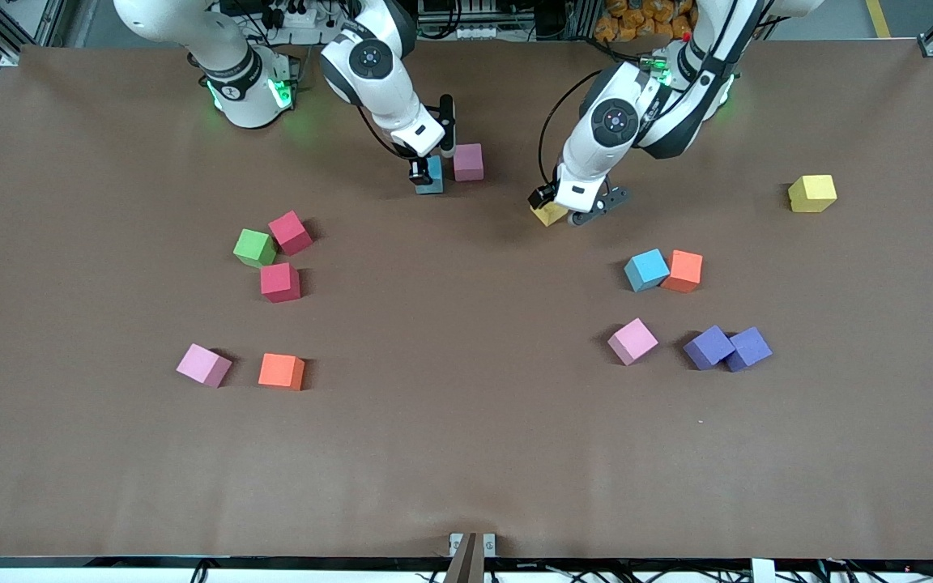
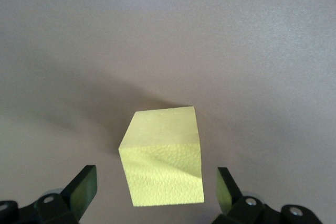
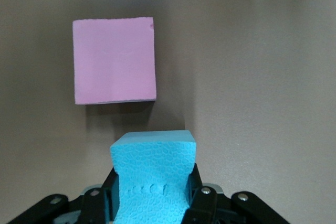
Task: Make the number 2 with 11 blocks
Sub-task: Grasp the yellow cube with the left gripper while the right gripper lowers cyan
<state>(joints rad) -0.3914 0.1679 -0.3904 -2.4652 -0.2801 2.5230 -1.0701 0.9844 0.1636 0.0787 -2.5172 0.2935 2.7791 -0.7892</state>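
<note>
Brown matting covers your whole table [image 1: 466, 453], with both arm bases along its robot edge. Your right gripper [image 1: 426, 174] is pinched tight on a light blue cube [image 3: 153, 174] (the foam dents inward between the fingers), carried low just beside a pink cube [image 1: 468, 162] that rests flat on the mat. Your left gripper [image 1: 573, 212] stands wide, one fingertip [image 2: 84, 184] on each side of a yellow cube [image 2: 164, 163], not touching it; that cube sits skewed between them.

Working outward from the left gripper, toward the left arm's end: a second yellow cube [image 1: 812, 193] well apart, then a light blue cube [image 1: 646, 270] touching an orange cube [image 1: 683, 271], a pink cube [image 1: 632, 341], and two purple cubes [image 1: 726, 348] pressed together.

Out from the right gripper, toward the right arm's end and nearer the front camera: a green cube [image 1: 255, 248] touching a red cube [image 1: 290, 232], another red cube [image 1: 280, 282] just beside them, then a pink cube [image 1: 204, 365] and an orange cube [image 1: 281, 372] near each other.
</note>
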